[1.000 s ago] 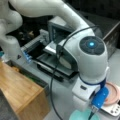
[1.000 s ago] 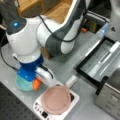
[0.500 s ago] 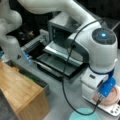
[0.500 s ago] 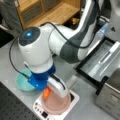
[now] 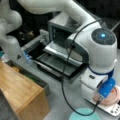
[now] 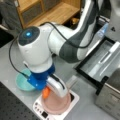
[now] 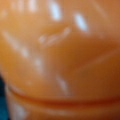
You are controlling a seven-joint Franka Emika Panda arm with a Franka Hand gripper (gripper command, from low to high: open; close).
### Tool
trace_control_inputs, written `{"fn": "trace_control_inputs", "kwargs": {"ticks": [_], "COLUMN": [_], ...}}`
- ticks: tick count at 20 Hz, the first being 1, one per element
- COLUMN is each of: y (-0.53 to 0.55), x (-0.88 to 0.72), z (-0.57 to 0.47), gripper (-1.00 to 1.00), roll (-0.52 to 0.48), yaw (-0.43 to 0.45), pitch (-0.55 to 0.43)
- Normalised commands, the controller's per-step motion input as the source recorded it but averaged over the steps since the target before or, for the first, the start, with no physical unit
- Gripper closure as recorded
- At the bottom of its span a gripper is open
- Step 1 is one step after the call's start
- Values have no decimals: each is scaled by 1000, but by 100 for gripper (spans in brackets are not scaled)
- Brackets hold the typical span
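1. Gripper [image 6: 47, 93]: in a front view I see it lowered at the near edge of the pink bowl; an orange object [image 6: 45, 93] shows at its tip. The fingers are clamped on it.
2. Pink bowl [image 6: 56, 105]: sits on a white scale [image 6: 72, 96]; in a front view its rim [image 5: 113, 96] and part of its inside show behind the arm's wrist.
3. Wrist view: filled by a glossy orange surface [image 7: 60, 55], very close; no fingers or bowl can be made out there.
4. Teal plate [image 6: 22, 82]: just beside the scale; in a front view [image 5: 83, 115] at the bottom edge.
5. Open metal drawer tray [image 5: 57, 63]: well apart from the bowl, seen in both front views.
6. Wooden box [image 5: 22, 92]: a front view's left.
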Motion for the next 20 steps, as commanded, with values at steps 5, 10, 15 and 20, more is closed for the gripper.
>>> {"fn": "trace_control_inputs", "kwargs": {"ticks": [5,10,15,20], "y": [6,6,6,6], "x": [-86,-86,-86,-86], "z": [-56,-56,-56,-56], "gripper": [100,100,100,100], "roll": [-157,-157,-157,-157], "yaw": [-29,-29,-29,-29], "pitch": [-78,-78,-78,-78]}}
